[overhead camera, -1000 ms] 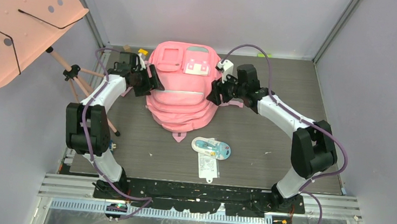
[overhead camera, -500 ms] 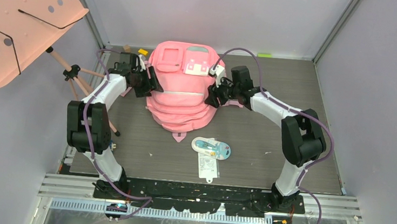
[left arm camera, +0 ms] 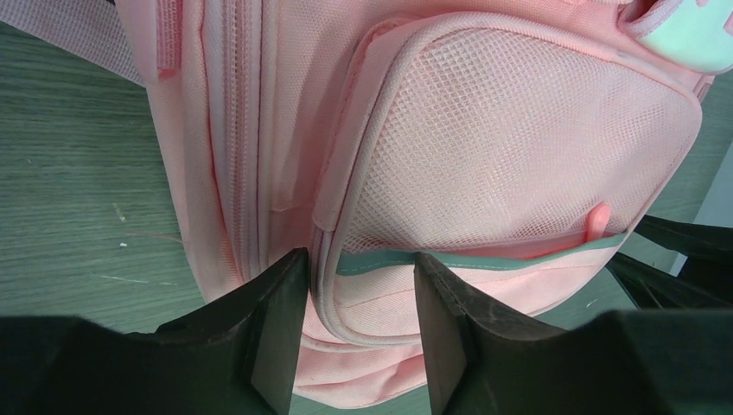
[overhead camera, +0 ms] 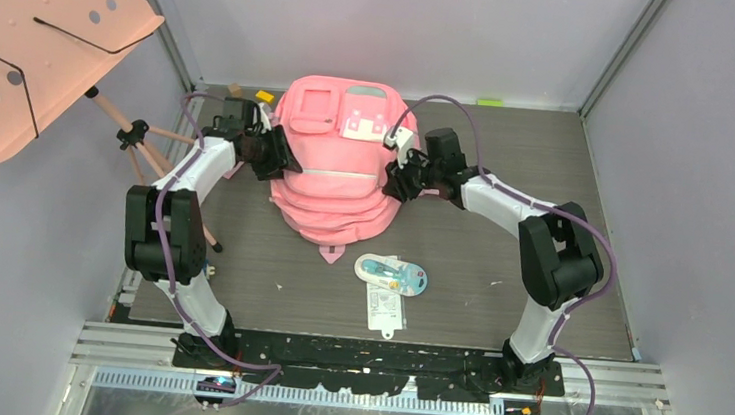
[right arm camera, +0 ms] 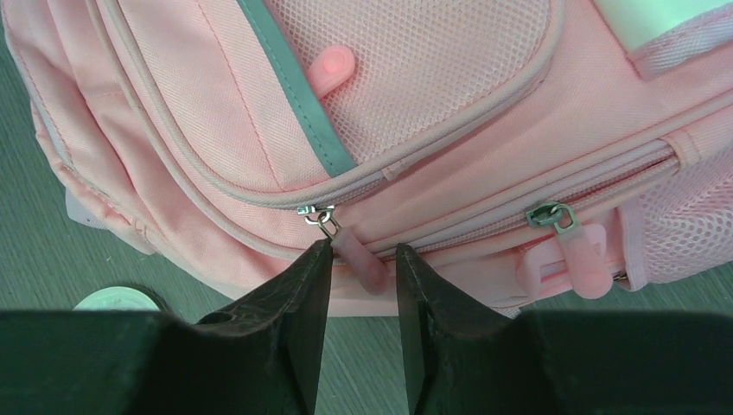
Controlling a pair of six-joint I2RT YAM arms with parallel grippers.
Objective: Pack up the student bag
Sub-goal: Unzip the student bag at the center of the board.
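Pink fabric identifies the bag [overhead camera: 336,180].

**Top view**
- The bag lies flat at the far centre of the table [overhead camera: 499,269], front side up, with its white patch [overhead camera: 364,125] toward the far wall.
- The left gripper [overhead camera: 283,155] is at the bag's left flank. The right gripper [overhead camera: 393,182] is at its right flank. Both meet the fabric about halfway along the bag.
- Two packets lie on the table just near of the bag: a blue one [overhead camera: 393,274] and a white one [overhead camera: 386,310], touching each other.
- A perforated stand [overhead camera: 28,27] is at the far left, off the table.

**Left wrist view**
- The left gripper [left arm camera: 359,259] is partly open.
- The fingers [left arm camera: 277,328] straddle the piped edge of the mesh pocket [left arm camera: 519,147], where a grey strip [left arm camera: 484,257] begins.
- The fabric fills the gap between the jaws. Whether the pads pinch it cannot be told.
- A pink tab [left arm camera: 596,220] protrudes above the strip.

**Right wrist view**
- The right gripper [right arm camera: 363,252] is narrowly open.
- A pink zip pull [right arm camera: 353,251] hangs between the jaws, close to the left-hand finger [right arm camera: 294,328], with a slight gap to the other. The jaws are not clamped on it.
- A second pull [right arm camera: 579,259] hangs further right on a parallel zip.
- The bag body [right arm camera: 216,112] fills the upper frame.
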